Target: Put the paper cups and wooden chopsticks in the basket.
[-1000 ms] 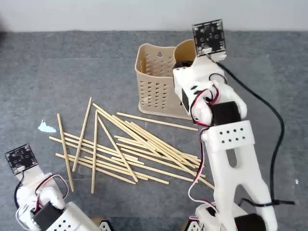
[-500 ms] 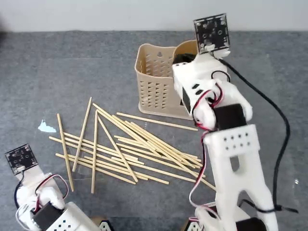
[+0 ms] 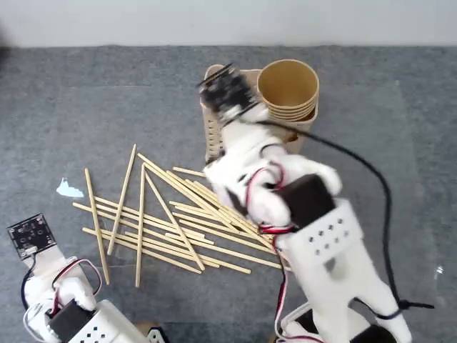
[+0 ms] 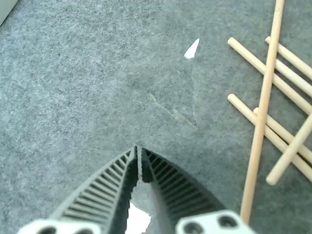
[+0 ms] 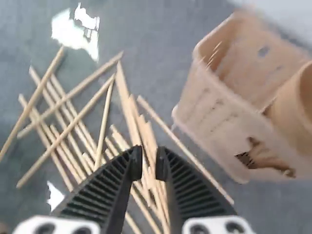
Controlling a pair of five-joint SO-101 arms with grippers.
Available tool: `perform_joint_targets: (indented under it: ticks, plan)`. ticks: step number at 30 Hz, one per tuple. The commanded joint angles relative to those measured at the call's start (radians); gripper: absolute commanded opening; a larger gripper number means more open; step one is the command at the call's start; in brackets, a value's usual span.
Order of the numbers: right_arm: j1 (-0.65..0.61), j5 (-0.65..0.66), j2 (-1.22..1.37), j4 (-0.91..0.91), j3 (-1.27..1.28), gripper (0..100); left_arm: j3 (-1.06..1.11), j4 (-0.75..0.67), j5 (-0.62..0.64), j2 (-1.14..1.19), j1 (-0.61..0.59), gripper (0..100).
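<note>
Right tool (image 5: 145, 157) of mine hangs over the worktop (image 3: 107, 107) with its jaws only a narrow slit apart and nothing between them. Straight below it, seen through that slit, lies the far end of the scattered chopsticks (image 5: 97, 131). They are spread loose and crossing one another on the grey cover, none of them touching my tool. The basket (image 5: 229, 107) stands just beyond the pile, close to this tool and a little to one side of it.

From above, the stack of paper cups (image 3: 288, 86) stands upright in the right part of the basket (image 3: 212, 75), its mouth well above the rim. My right arm's wrist covers part of the basket's front wall. The chopsticks (image 3: 178, 214) fan out from the foot of the basket towards the near left of the worktop.

Left tool (image 4: 138, 149) sits low at the near left corner, its tips pressed together and empty. A few chopstick ends (image 4: 265, 97) lie off to its side, clear of it, and a small white scrap (image 4: 192, 48) lies on the cover ahead.
</note>
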Motion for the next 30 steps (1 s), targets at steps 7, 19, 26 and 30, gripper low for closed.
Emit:
perform_joint_targets:
  ticks: [7, 19, 26, 30]
  plan:
    - [-0.048, 0.011, 0.266, -0.004, 0.089, 20.5, -0.005, -0.017, -0.009, 0.005, 0.000, 2]
    - [-0.051, 0.011, 0.713, -0.077, -0.101, 20.6, -0.005, -0.017, -0.009, 0.005, 0.000, 2]
    - [-0.051, 0.012, 0.909, -0.068, -0.233, 20.6, -0.005, -0.017, -0.009, 0.005, 0.000, 2]
    - [-0.051, 0.069, 0.961, -0.067, -0.239, 20.3, -0.005, -0.017, -0.009, 0.005, 0.000, 2]
